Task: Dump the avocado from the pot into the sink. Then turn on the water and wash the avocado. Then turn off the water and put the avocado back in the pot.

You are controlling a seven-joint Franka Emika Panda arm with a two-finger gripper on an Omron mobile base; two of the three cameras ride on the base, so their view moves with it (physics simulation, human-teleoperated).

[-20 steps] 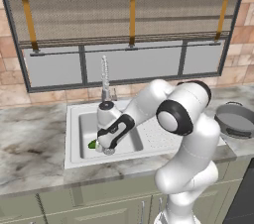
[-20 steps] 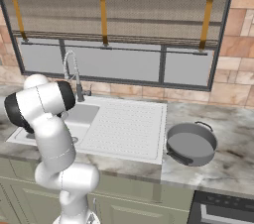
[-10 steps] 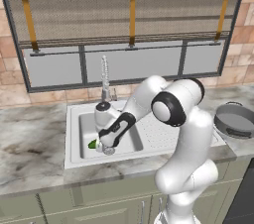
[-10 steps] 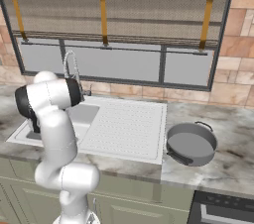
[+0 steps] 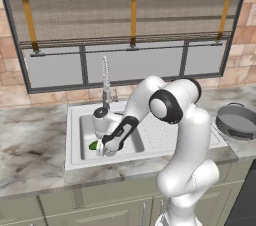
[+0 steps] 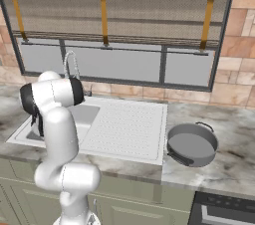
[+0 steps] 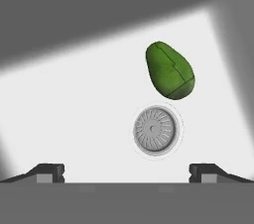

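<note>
1. The white arm rises from the base, bends at its dark elbow joint and reaches down and to its left, so that the hand hangs low inside the sink [image 5: 80, 135] basin, just in front of the tall spring-neck faucet [image 5: 105, 82].
2. The pincer [image 5: 102, 149] points down at the basin floor; in the hand view its two dark fingertips [image 7: 49, 171] stand at the far left and far right of the bottom edge, so the jaws are spread wide with nothing between them.
3. The avocado [image 7: 169, 71] lies on the pale sink floor, apart from both fingertips. In the hand view it sits above the round metal drain [image 7: 154, 129], just beside it and nearer the right fingertip than the left.
4. From the left base view a sliver of the avocado [image 5: 93, 145] shows green just to the left of the pincer, close to it.
5. The pot [image 6: 192, 143] stands upright on the marble tabletop [image 6: 234, 159] to the right of the dotted drainboard [image 6: 127, 124], well apart from the hand.
6. Against the earlier left base pictures, the elbow has swung slightly up and to the left and the hand sits a little lower in the basin; the avocado and the pot lie where they lay.
</note>
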